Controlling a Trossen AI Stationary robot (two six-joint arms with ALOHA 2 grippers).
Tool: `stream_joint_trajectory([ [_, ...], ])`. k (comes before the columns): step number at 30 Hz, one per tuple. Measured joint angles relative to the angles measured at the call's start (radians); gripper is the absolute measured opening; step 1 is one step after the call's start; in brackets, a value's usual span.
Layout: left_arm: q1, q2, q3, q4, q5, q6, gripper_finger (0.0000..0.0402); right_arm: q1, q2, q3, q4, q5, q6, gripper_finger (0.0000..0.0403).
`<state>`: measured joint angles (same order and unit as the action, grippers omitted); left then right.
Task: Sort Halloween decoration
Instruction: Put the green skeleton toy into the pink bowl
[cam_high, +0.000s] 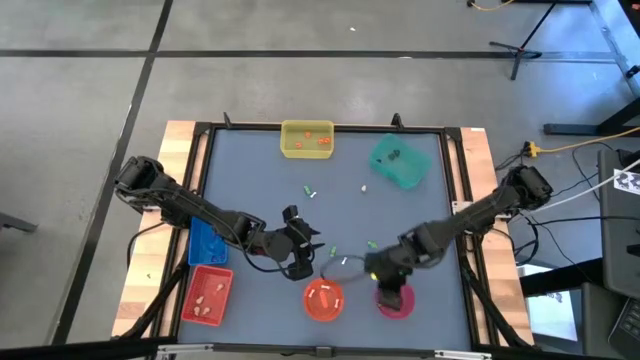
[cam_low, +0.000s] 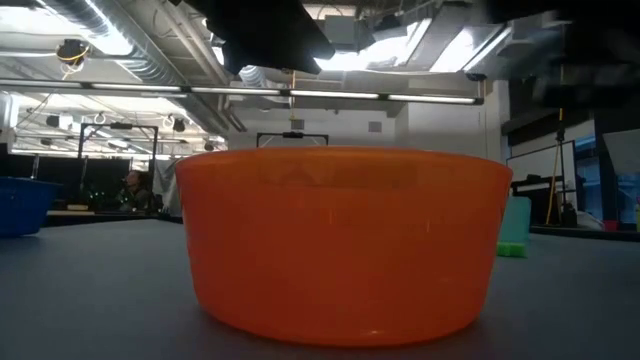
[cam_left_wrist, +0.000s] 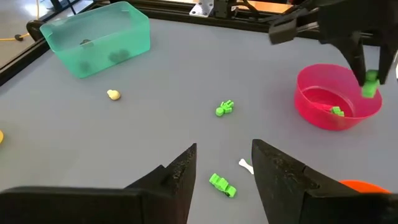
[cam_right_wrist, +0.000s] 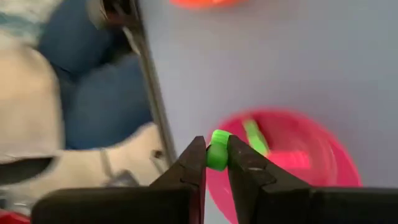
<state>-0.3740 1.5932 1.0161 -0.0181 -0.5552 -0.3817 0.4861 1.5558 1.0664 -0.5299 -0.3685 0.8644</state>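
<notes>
Halloween trinkets lie scattered on the grey table: a green one (cam_left_wrist: 225, 107), a beige one (cam_left_wrist: 113, 94), a white one (cam_left_wrist: 245, 165) and another green one (cam_left_wrist: 222, 184). That last one shows just beyond the tips of my open left gripper (cam_left_wrist: 224, 165), which hovers behind the orange bowl (cam_high: 323, 298). My right gripper (cam_right_wrist: 216, 155) hangs over the pink bowl (cam_left_wrist: 336, 99), shut on a small green trinket (cam_right_wrist: 217, 149). A green piece (cam_left_wrist: 336, 112) lies inside the pink bowl. My right gripper pinches the green trinket (cam_right_wrist: 218, 144) between its two fingertips, which slant down from the table's right. The trinket sticks out a little past the tips. It is lifted clear, above the pink bowl's rim (cam_left_wrist: 370, 84).
A yellow tray (cam_high: 307, 138) and a teal tray (cam_high: 400, 160) stand at the far edge, both with trinkets inside. A blue tray (cam_high: 208, 240) and a red tray (cam_high: 207, 295) stand at the near left. The orange bowl (cam_low: 340, 240) fills the low view.
</notes>
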Motion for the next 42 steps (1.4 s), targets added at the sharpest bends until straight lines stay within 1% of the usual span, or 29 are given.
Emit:
stream_joint_trajectory([
  [6, 0.0, 0.0, 0.0, 0.0, 0.0, 0.0, 0.0139, 0.117, 0.0, 0.0, -0.16, 0.153, 0.044, 0.0046],
  [10, 0.0, 0.0, 0.0, 0.0, 0.0, 0.0, 0.0139, 0.156, 0.0, 0.0, -0.197, 0.228, 0.052, 0.0046],
  [12, 0.0, 0.0, 0.0, 0.0, 0.0, 0.0, 0.0139, 0.165, 0.0, 0.0, -0.197, 0.246, 0.047, 0.0046],
  [39, 0.0, 0.0, 0.0, 0.0, 0.0, 0.0, 0.0139, 0.161, 0.0, 0.0, -0.197, 0.241, 0.044, 0.0047],
  [42, 0.0, 0.0, 0.0, 0.0, 0.0, 0.0, 0.0139, 0.161, 0.0, 0.0, -0.198, 0.227, 0.045, 0.006],
])
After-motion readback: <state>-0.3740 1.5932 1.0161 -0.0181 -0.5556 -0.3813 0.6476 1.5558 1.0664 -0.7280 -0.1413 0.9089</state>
